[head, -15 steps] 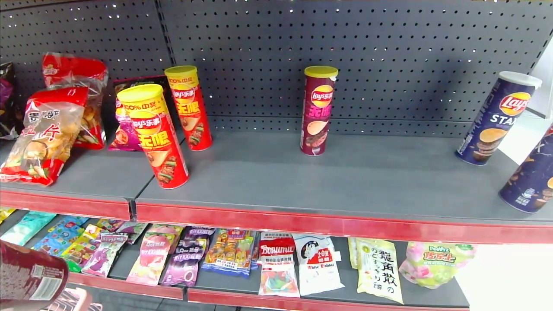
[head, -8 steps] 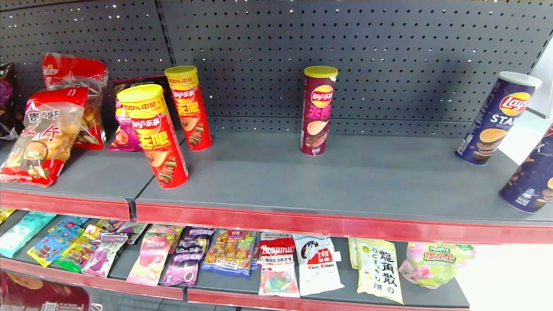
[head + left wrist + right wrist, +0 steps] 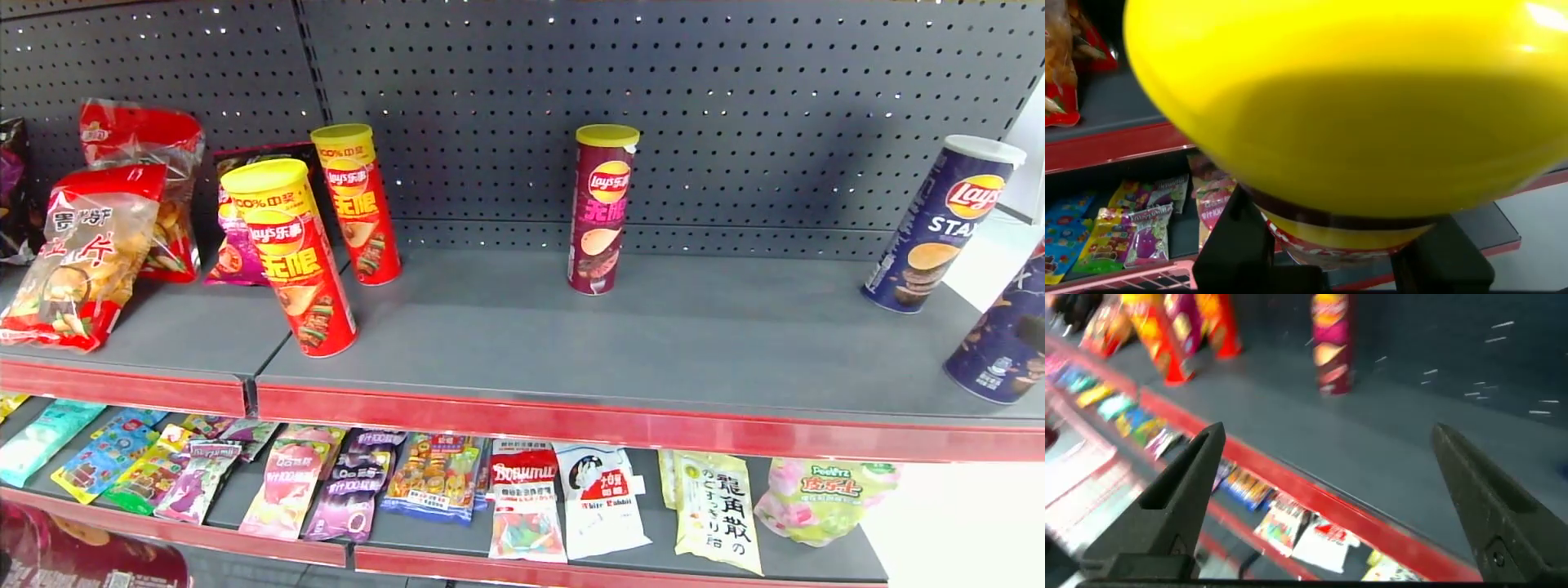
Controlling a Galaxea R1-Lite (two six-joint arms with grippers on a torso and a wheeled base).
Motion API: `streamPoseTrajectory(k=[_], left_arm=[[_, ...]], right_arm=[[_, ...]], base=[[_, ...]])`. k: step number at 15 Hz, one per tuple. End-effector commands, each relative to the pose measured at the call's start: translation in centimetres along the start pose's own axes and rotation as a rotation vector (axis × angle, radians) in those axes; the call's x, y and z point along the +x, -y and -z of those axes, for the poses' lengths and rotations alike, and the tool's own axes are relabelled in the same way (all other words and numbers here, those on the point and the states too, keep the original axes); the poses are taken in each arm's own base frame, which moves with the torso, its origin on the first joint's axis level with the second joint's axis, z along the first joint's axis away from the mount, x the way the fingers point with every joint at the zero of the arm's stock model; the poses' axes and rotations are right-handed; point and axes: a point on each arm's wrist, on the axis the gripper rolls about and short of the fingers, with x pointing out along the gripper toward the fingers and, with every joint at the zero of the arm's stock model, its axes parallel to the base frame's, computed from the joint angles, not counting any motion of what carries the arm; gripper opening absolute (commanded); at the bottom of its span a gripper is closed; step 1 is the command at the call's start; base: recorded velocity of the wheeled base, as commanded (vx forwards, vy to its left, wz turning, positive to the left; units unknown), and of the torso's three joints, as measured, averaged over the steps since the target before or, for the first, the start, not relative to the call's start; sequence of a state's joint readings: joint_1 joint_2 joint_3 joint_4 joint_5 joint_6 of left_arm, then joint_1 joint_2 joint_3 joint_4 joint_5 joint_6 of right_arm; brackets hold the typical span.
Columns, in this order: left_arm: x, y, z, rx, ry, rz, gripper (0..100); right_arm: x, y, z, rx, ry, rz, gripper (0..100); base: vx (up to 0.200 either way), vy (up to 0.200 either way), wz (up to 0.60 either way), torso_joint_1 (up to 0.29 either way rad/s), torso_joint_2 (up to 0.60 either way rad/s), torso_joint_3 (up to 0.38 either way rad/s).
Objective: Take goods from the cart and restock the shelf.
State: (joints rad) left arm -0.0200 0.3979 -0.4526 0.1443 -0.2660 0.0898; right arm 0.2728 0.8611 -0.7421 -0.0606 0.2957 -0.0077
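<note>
My left gripper is shut on a dark red chip can with a yellow lid; its black fingers press the can's sides. In the head view this can pokes in at the bottom left corner, below the lower shelf's front edge. My right gripper hangs open and empty in front of the grey upper shelf. A matching maroon can stands upright near the back of that shelf.
Two red cans stand left of the maroon one, with snack bags beyond them. Two blue cans stand at the right end. Candy packets line the lower shelf. A pink cart rim lies below.
The held can sank at the head view's bottom left corner and turned, then crept slightly right. The pink cart rim dropped out of that view. The shelf goods stayed put.
</note>
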Motion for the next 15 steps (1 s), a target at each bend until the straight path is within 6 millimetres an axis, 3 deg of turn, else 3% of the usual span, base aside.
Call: streamPoseTrajectory(k=[1,3,6,15], left_arm=[[0.1,0.0,-0.1,0.0,-0.004,0.0,0],[0.0,0.0,0.0,-0.001,-0.001,-0.002,0],[-0.1,0.0,0.0,0.002,0.005,-0.004,0],[-0.3,-0.1,-0.6,0.008,0.019,-0.044,0]], right_arm=[[9.8,0.9,1.3,0.015,-0.14,-0.119,100],[14.2,0.9,1.6,0.008,-0.127,-0.156,100],[18.7,1.5,1.6,0.009,-0.127,-0.172,100],[27.5,4.4,3.6,0.0,-0.079,-0.164,100]], base=[[0.0,0.0,0.0,0.0,0.0,0.0],[0.0,0.0,0.0,0.0,0.0,0.0],[0.0,0.0,0.0,0.0,0.0,0.0],[0.0,0.0,0.0,0.0,0.0,0.0]])
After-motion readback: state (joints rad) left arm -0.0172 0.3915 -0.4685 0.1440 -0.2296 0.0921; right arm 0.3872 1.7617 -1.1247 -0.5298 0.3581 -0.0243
